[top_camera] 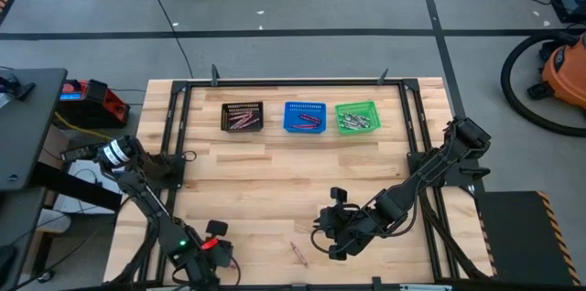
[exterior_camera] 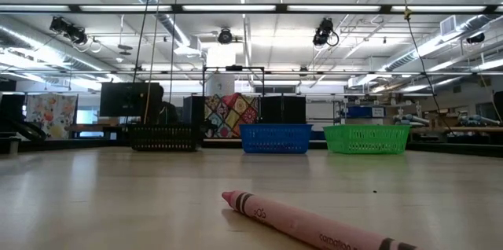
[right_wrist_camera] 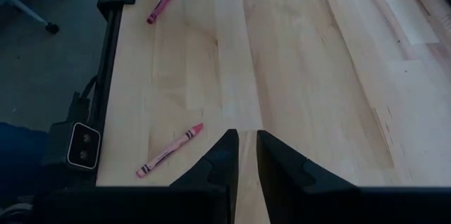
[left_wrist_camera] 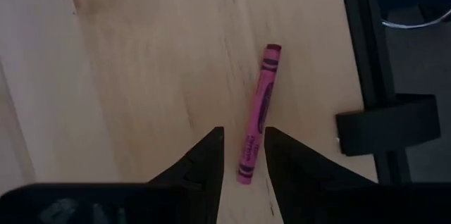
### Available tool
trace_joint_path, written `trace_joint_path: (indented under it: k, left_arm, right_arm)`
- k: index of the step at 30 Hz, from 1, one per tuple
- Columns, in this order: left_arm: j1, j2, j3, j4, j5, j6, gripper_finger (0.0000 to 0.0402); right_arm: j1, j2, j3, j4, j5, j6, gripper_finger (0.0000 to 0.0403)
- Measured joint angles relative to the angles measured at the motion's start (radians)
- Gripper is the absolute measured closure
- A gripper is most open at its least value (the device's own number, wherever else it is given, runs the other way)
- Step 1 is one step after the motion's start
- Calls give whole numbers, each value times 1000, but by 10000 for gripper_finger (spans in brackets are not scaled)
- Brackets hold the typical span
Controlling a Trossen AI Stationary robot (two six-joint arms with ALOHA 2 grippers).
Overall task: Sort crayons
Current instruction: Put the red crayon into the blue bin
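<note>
A magenta crayon (left_wrist_camera: 258, 111) lies flat on the wooden table by its near left edge. My left gripper (left_wrist_camera: 244, 155) is open just above it, one finger on each side of the crayon's near end, a gap showing on both sides. From the right wrist view the same crayon (right_wrist_camera: 160, 7) lies below those fingers. A second pink crayon (right_wrist_camera: 170, 151) (top_camera: 298, 253) lies flat near the table's front edge. My right gripper (right_wrist_camera: 243, 155) hovers beside it, its fingers a narrow gap apart with only bare table between them. One crayon (exterior_camera: 314, 223) lies close to the low camera.
Three mesh baskets stand in a row at the table's far side, each with crayons inside: black (top_camera: 243, 116), blue (top_camera: 304, 116), green (top_camera: 357, 116). A black frame rail (left_wrist_camera: 370, 62) with a clamp (left_wrist_camera: 387, 122) runs along the table edge by the left gripper.
</note>
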Motion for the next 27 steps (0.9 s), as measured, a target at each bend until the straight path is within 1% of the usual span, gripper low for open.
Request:
trace_joint_path:
  k: [6,10,17,23,27]
  left_arm:
    - [6,0,0,62,12,-12,287]
    - [11,32,0,124,25,-23,287]
    - [12,80,-1,94,38,-22,287]
    - [16,106,5,78,52,-26,287]
    - [28,112,6,57,64,-91,290]
  right_arm:
    - [0,0,0,0,0,0,343]
    - [0,0,0,0,0,0,343]
    - [0,0,0,0,0,0,343]
    - [0,0,0,0,-23,0,343]
    - [0,0,0,0,-23,0,343]
